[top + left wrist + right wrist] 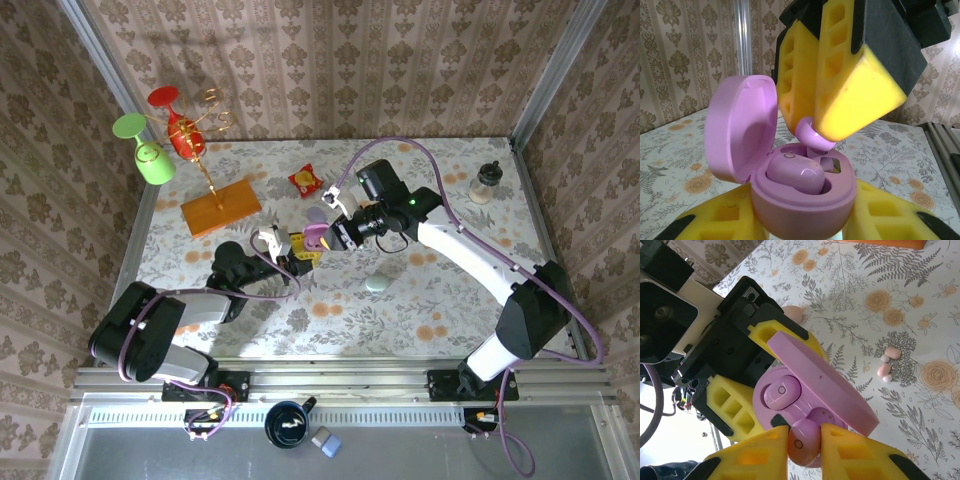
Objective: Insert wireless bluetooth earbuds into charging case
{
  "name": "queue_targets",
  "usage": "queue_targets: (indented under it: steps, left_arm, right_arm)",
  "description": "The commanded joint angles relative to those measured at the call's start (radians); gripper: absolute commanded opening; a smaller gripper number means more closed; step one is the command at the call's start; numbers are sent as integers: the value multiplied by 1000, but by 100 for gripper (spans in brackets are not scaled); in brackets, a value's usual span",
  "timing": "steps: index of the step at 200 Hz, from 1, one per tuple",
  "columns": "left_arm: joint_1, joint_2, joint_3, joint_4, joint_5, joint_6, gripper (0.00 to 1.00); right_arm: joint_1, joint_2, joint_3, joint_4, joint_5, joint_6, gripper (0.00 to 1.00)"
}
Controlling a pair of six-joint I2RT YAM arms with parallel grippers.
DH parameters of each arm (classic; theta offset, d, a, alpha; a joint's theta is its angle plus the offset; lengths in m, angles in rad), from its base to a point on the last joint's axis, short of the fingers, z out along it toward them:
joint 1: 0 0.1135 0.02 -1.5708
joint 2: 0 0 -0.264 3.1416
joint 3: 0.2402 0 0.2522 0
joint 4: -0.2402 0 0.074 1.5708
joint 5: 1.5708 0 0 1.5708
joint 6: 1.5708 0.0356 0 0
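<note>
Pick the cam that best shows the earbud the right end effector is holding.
Right wrist: the held earbud is close up and nearly whole, pinched in the right end effector at the open case. Left wrist: mostly hidden behind the yellow fingers. Top external: too small to make out.

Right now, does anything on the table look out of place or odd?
Two pale pink earbuds lie loose on the table, outside any case. Otherwise nothing stands out: the lilac case is open and looks undamaged.
</note>
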Motion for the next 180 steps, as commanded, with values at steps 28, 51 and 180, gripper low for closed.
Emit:
queue_targets:
  steps: [28, 51, 180]
  left_arm:
    - [-4, -18, 19, 29, 2, -17, 30]
    - [-4, -19, 15, 30, 2, -16, 30]
    - [-2, -44, 0, 30, 9, -18, 30]
  right_arm:
    - [5, 11, -9, -20, 4, -12, 29]
    - [4, -12, -13, 3, 15, 2, 37]
    - [-58, -88, -31, 192, -137, 142, 65]
